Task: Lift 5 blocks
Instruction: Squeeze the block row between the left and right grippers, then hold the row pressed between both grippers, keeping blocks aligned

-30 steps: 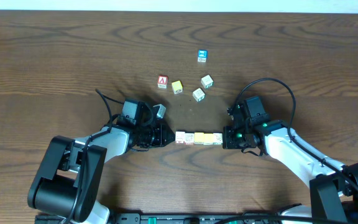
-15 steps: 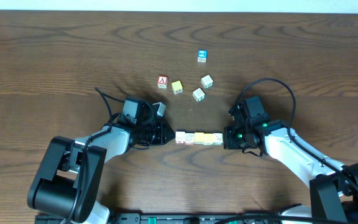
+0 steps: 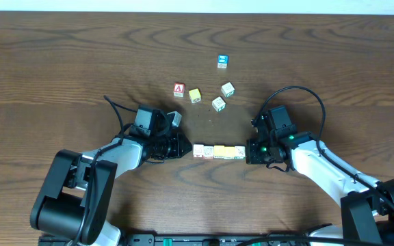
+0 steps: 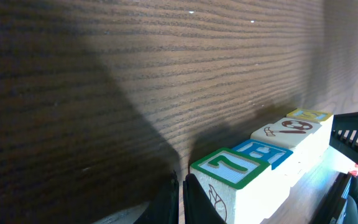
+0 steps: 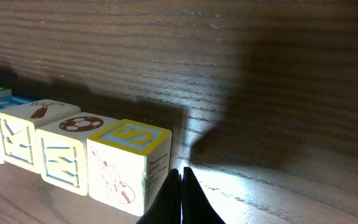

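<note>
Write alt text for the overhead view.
A row of wooden blocks lies on a dark wooden table, with the shut left gripper at one end and the shut right gripper at the other. Five loose cubes, including a blue cube and a red cube, sit scattered beyond it.

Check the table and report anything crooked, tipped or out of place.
Nothing stands out. The five small wooden alphabet blocks lie in one straight row on the brown wooden table, with the shut left claw and right claw at its ends. The loose cubes behind sit flat.
</note>
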You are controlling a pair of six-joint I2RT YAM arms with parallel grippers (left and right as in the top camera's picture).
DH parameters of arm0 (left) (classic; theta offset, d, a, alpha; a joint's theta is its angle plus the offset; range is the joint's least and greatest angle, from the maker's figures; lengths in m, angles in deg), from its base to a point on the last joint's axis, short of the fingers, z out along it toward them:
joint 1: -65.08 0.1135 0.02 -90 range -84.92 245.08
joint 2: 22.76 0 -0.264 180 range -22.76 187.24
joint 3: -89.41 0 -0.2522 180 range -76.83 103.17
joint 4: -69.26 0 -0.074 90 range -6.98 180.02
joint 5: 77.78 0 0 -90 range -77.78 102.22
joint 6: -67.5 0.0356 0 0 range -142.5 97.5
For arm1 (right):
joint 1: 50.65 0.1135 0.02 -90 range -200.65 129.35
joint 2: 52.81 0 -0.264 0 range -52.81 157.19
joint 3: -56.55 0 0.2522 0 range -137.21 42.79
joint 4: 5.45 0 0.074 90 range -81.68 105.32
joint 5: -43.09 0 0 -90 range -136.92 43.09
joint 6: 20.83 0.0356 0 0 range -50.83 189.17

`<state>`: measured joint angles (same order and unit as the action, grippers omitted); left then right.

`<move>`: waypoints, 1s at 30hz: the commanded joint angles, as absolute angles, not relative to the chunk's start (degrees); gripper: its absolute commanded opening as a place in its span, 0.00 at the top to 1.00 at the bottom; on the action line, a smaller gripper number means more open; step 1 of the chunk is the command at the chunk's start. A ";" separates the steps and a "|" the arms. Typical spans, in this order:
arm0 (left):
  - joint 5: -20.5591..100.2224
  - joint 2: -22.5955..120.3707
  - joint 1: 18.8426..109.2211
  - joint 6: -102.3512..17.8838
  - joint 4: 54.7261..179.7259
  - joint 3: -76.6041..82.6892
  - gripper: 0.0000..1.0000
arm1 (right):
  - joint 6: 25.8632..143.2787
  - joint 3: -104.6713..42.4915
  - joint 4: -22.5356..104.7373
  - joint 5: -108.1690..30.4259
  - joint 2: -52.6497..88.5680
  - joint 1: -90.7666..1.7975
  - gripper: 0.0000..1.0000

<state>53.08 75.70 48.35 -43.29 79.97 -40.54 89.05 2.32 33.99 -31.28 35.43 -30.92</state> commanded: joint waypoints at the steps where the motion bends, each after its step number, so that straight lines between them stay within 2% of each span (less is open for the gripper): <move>1: 48.31 76.79 48.42 -43.18 81.06 -41.22 0.93 | 88.40 2.52 33.86 -30.77 35.70 -31.43 0.99; 30: 49.27 72.70 48.39 -43.18 83.73 -40.06 0.93 | 89.31 2.52 34.07 -30.77 35.70 -31.43 0.99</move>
<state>50.34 73.53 48.37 -43.29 83.27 -39.99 89.07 2.32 34.01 -31.25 35.43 -30.92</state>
